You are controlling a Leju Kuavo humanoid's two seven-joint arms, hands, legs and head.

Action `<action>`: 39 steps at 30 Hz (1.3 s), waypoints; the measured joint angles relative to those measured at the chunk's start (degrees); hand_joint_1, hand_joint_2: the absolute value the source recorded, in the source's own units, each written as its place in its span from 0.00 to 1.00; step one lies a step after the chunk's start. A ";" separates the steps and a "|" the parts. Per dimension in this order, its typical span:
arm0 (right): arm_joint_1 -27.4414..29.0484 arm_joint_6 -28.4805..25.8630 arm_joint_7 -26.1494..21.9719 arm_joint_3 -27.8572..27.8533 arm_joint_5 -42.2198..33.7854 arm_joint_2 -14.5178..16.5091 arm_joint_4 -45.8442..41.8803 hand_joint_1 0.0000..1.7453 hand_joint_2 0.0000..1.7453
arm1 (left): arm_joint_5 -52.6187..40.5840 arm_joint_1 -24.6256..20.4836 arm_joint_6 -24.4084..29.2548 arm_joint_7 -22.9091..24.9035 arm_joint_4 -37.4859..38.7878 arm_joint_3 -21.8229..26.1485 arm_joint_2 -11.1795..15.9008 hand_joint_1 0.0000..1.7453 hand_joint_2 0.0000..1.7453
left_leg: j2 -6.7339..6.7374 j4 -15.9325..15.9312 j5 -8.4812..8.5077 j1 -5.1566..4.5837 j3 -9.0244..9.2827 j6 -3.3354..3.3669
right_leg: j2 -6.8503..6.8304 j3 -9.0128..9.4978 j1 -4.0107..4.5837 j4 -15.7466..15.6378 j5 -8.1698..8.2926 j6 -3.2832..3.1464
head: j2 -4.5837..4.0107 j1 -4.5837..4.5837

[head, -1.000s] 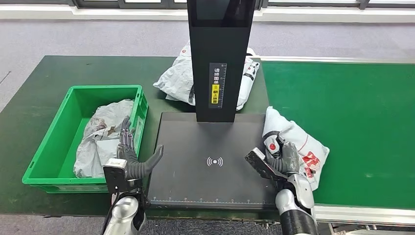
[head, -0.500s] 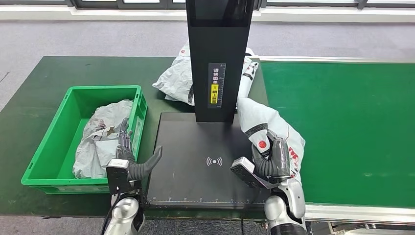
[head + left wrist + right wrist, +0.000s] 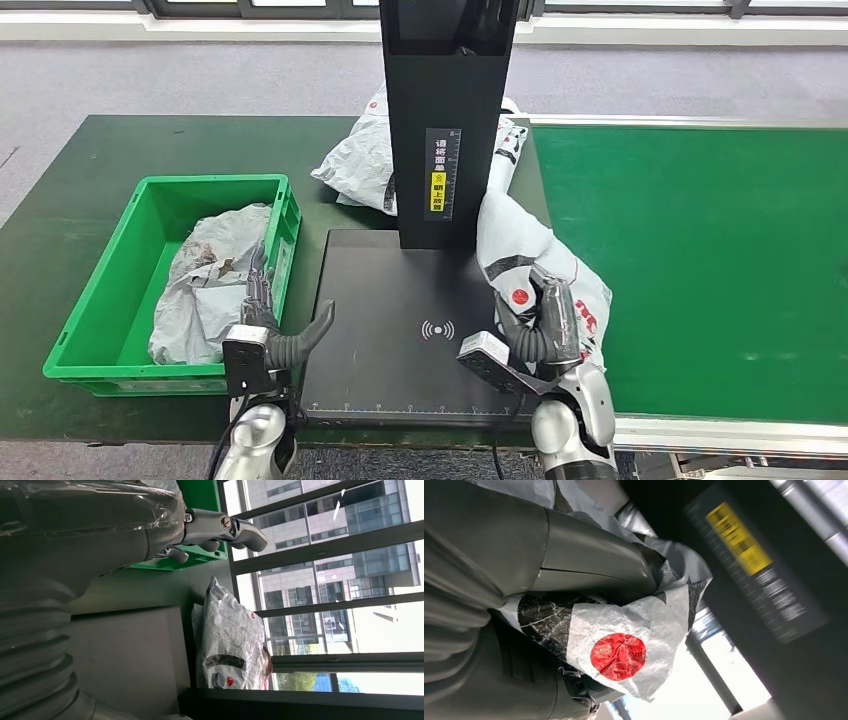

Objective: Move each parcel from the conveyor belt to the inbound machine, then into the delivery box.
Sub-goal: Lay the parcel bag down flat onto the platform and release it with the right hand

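your right robot hand [image 3: 540,325] is squeezed on the soft, crinkly, light bag [image 3: 525,262], so hold a thick bunch, because thin plastic slips.

The head view is bright, even and sharp, with soft shadows. Both wrist views are dim up close, with white glare from the windows [image 3: 320,580]. The yellow label [image 3: 739,539] looks blurry.

Head high; wrists close (sharing scanner [image 3: 447,120]).
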 joint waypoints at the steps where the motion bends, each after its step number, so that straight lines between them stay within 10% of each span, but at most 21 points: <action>1: -0.43 0.57 0.01 0.86 -0.09 0.09 0.58 1.00 1.00 | -0.02 -0.06 0.00 0.00 0.19 0.00 0.00 0.00 1.00 | 0.00 0.00 0.00 0.00 0.00 0.00 | 0.00 0.00 0.00 0.00 0.00 0.00 | 0.00 0.01; 8: -5.77 0.46 0.39 7.32 -3.50 1.17 11.41 0.94 1.00 | -0.02 -0.41 0.44 -0.02 1.75 -0.02 -0.02 0.00 1.00 | 0.02 0.00 0.03 0.01 0.04 -0.02 | 0.02 0.02 0.01 0.01 0.02 -0.03 | -0.01 0.01; 12: -9.38 -2.04 0.26 11.26 -9.50 1.90 19.15 0.00 1.00 | 0.08 -0.65 1.15 -0.01 2.79 -0.44 -0.02 0.00 1.00 | 0.03 0.01 0.03 0.01 0.07 -0.02 | 0.03 0.02 0.01 0.01 0.03 -0.04 | -0.01 0.01; 17: -11.74 -3.88 -0.23 13.45 -14.05 2.56 24.97 0.00 1.00 | 0.24 -0.92 2.14 -0.02 3.81 -1.27 -0.02 0.00 1.00 | 0.01 0.01 0.03 0.01 0.07 -0.02 | 0.02 0.03 0.00 0.01 0.03 -0.04 | 0.00 0.01; 21: -12.37 -4.37 -0.91 13.56 -15.89 2.79 27.09 0.00 0.00 | 0.40 -1.06 2.62 -0.02 4.40 -1.65 -0.02 0.00 1.00 | 0.00 0.01 0.02 0.01 0.07 -0.02 | 0.02 0.03 0.00 0.00 0.03 -0.04 | 0.00 0.01; 39: -12.48 -1.56 -5.73 13.54 -23.44 2.85 27.74 0.00 0.00 | 0.59 -1.25 2.92 -0.02 5.54 -1.95 -0.02 0.00 1.00 | 0.03 0.02 0.03 0.00 0.10 -0.02 | 0.03 0.03 0.00 0.00 0.03 -0.04 | 0.00 0.01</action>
